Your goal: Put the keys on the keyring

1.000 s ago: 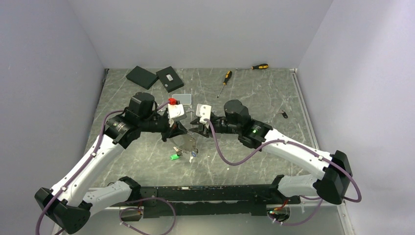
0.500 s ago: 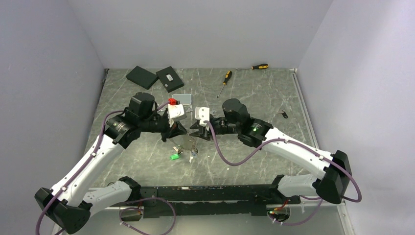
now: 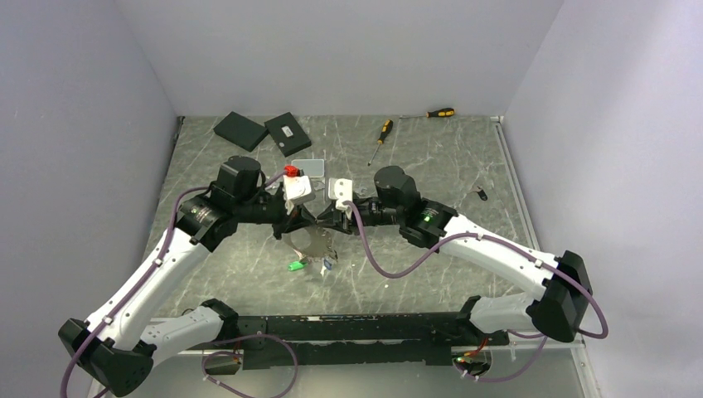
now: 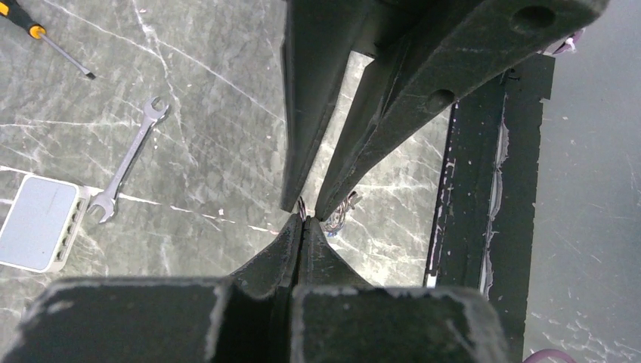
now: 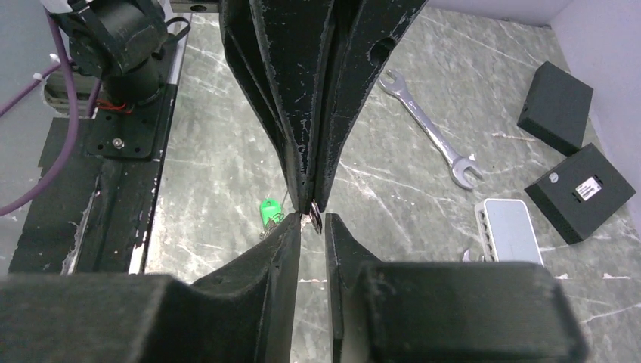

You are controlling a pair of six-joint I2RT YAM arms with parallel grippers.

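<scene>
The keyring (image 3: pixel 313 243) hangs as a thin wire loop under the spot where both grippers meet above the table's middle. My left gripper (image 3: pixel 308 221) is shut on its top, and a bit of wire pokes from the closed tips (image 4: pixel 302 206). My right gripper (image 3: pixel 326 221) faces it tip to tip. Its jaws stand a narrow gap apart around the keyring's edge (image 5: pixel 314 220), just below the left gripper's shut fingertips (image 5: pixel 311 198). A blue key hangs at the loop's bottom; a green-tagged one (image 3: pixel 293 266) (image 5: pixel 269 212) lies on the table below.
Two black boxes (image 3: pixel 240 130) (image 3: pixel 288 133) and a clear plastic box (image 3: pixel 310 166) lie at the back left. Two yellow-and-black screwdrivers (image 3: pixel 380 141) (image 3: pixel 438 112) lie at the back. A silver spanner (image 4: pixel 128 170) rests near the clear box. A small dark object (image 3: pixel 481 196) lies far right.
My right gripper has slid left until its tips meet the left gripper's, and its jaws have narrowed. The left arm and the hanging keyring have hardly moved.
</scene>
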